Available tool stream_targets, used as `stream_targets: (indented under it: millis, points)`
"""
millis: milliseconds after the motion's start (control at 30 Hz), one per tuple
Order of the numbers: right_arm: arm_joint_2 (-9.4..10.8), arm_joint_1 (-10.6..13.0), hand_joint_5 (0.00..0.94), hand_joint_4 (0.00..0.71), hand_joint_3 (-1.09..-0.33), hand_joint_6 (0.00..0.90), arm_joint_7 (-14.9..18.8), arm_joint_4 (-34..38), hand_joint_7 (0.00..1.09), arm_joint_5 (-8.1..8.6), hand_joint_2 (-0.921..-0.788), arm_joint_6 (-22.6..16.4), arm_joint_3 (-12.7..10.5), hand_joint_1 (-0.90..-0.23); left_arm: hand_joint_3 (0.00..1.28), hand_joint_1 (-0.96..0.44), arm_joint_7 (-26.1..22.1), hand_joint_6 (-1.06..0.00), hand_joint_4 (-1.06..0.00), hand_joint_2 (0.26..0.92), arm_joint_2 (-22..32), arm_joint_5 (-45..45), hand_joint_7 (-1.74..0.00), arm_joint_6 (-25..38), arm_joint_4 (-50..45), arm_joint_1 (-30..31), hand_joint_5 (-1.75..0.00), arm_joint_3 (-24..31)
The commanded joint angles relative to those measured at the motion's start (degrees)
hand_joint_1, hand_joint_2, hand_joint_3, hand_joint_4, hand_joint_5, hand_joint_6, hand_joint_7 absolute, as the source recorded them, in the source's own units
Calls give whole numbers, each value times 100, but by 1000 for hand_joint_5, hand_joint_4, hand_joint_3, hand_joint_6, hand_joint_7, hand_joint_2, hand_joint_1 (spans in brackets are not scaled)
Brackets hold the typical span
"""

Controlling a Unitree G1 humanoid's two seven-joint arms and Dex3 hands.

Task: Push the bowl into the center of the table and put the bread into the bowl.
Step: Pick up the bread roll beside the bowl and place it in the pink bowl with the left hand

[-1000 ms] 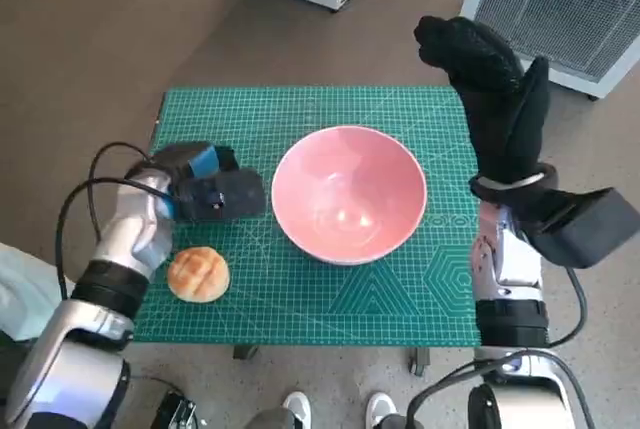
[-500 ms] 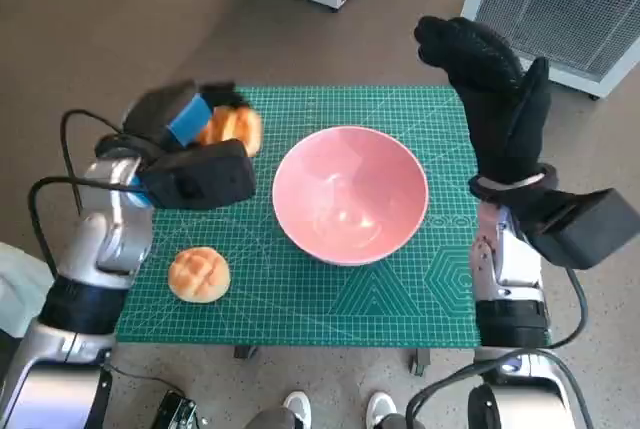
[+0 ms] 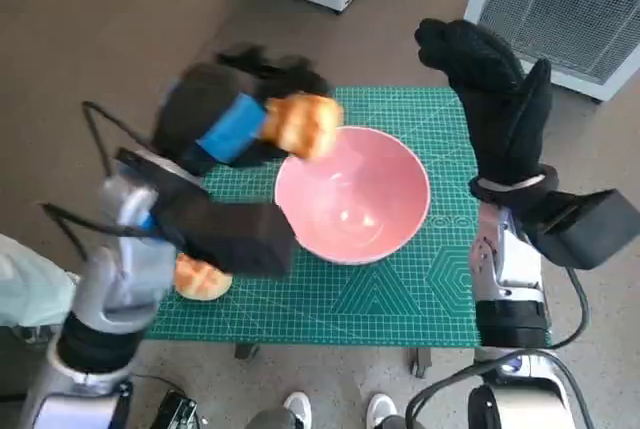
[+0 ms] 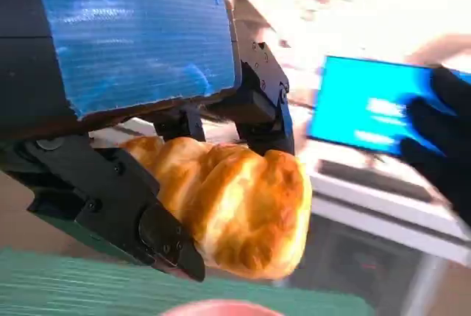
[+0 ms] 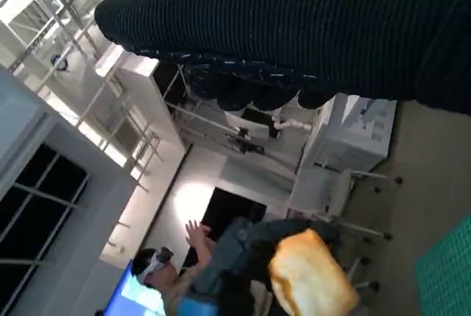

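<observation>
Two breads: one golden, crusty [image 3: 303, 124] gripped in left hand [image 3: 235, 124] above rim of smooth pink bowl [image 3: 352, 194]; second, round bun [image 3: 203, 278], on green gridded mat [image 3: 400, 289], half-hidden by forearm. Right hand [image 3: 490, 89] raised beside bowl, fingers together, holding nothing. Right wrist view shows person [image 5: 165, 268].

We see the bowl [image 3: 352, 194] glossy and smooth; the bread [image 4: 228, 209] with a shiny golden crust; the right hand [image 3: 490, 99] in matt knitted cloth; the left hand [image 3: 225, 119] backed with ribbed blue tape.
</observation>
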Motion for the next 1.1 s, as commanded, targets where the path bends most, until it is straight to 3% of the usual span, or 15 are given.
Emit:
stream_targets:
  millis: [33,467,733,767,800,867,900,967,1100]
  points:
    - [29,134,1,230,-742,98,42,51,441,61,-921,74,-35,-698,11,2,-113,-740,-864,884,-139,56,-1014,-187,296,-167,-1006,-229]
    - [21,193,0,229,-732,96,24,25,435,60,-921,16,-72,-697,14,1,203,-696,-808,906,-676,64,-1039,-985,2112,-407,-1089,-708]
    - [37,215,1,230,-726,99,30,44,429,82,-921,-12,-114,-702,12,1,504,-676,-783,916,-950,163,-1133,-1090,3027,-476,-1043,-872]
    - [40,218,1,231,-725,100,31,44,428,86,-921,-12,-118,-703,47,1,496,-621,-753,918,-966,162,-1162,-1066,3079,-471,-1098,-879]
    - [41,227,1,230,-725,100,33,38,427,92,-921,-11,-124,-703,63,73,418,-575,-725,918,-973,148,-1055,-995,3085,-441,-1136,-886]
    - [46,239,1,231,-723,103,29,20,425,98,-921,-5,-130,-703,151,237,210,-515,-602,920,-966,131,-632,-814,3011,-377,-1286,-899]
    - [47,243,1,231,-723,103,26,10,424,99,-921,0,-133,-703,143,194,102,-469,-498,891,-960,129,-531,-717,2953,-347,-1110,-906]
    - [51,252,1,231,-720,105,19,-14,421,107,-921,17,-140,-706,92,47,-277,-347,-282,818,-924,137,-235,-397,2721,-306,-483,-935]
    - [57,265,2,232,-716,108,-8,-48,416,95,-921,25,-148,-708,44,-212,-853,-236,-104,761,-823,127,-50,-31,2408,-355,-102,-956]
